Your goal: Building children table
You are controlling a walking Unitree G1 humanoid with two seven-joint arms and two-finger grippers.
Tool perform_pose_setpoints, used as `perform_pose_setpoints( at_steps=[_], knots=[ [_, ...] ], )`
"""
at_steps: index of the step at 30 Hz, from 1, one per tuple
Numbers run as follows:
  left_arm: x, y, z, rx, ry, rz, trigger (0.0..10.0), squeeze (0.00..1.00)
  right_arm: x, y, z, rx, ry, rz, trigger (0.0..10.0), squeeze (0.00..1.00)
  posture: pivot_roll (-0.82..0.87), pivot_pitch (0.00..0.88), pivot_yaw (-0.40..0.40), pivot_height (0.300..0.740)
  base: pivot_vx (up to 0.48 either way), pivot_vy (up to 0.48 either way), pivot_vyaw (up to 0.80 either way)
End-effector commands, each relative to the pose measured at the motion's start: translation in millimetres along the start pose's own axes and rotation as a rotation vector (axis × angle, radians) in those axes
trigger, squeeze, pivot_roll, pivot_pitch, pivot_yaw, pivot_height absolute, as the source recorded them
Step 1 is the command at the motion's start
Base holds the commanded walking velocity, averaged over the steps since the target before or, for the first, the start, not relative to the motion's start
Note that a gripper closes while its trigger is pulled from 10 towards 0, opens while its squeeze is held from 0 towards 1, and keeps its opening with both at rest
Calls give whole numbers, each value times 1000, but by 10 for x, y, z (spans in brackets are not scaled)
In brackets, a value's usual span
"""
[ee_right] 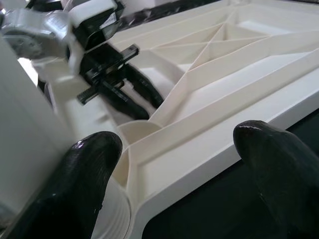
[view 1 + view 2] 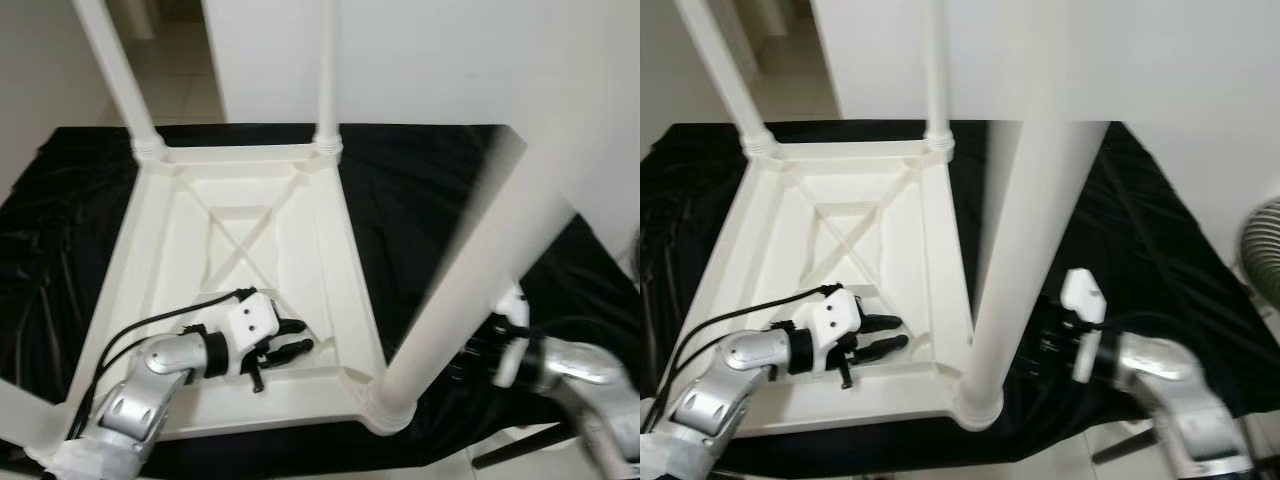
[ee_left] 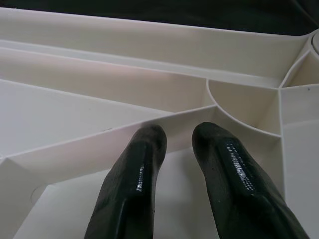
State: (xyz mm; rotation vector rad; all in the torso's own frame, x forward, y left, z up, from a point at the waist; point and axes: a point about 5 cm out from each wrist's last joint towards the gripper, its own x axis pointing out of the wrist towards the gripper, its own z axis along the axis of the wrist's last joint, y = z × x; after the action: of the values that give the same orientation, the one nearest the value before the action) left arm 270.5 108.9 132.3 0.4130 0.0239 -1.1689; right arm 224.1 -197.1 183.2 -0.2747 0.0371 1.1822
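Observation:
A white plastic children's table (image 2: 345,270) lies upside down on a black cloth (image 2: 430,190). Legs stand up from all four of its corners. My left gripper (image 2: 298,337) rests inside the ribbed underside, close to the near right corner. Its fingers (image 3: 139,164) are slightly apart with nothing between them, pointing at a rib. My right gripper (image 2: 1035,345) is open just outside the table, beside the base of the near right leg. In the right wrist view its fingertips (image 1: 94,149) straddle the table's corner edge without touching it.
The cloth hangs over the support's edges. A white wall rises right behind the table, and a tiled doorway (image 2: 175,60) opens at the far left. A grey round grille (image 2: 1262,250) stands at the right. A white table leg stands up from the near left corner.

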Motion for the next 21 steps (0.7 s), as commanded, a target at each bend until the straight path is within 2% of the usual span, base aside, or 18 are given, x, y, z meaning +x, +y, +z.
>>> perform_pose_setpoints(
  at_steps=[1, 6, 21],
  knots=[
    [46, 57, -81, -15, 41, 142, 10000, 0, 16, 172, -45, 31, 27, 152, 10000, 0, -43, 174, 37, 740, 0, 0, 0],
    [53, 64, -90, -8, 41, 134, 10000, 0, -54, 74, -83, 36, 55, 86, 10000, 0, -42, 172, 38, 740, 0, 0, 0],
    [22, 112, -121, 10, 45, 139, 10000, 0, -310, 59, -168, 43, 178, 93, 10000, 0, -41, 171, 44, 740, 0, 0, 0]
  ],
)
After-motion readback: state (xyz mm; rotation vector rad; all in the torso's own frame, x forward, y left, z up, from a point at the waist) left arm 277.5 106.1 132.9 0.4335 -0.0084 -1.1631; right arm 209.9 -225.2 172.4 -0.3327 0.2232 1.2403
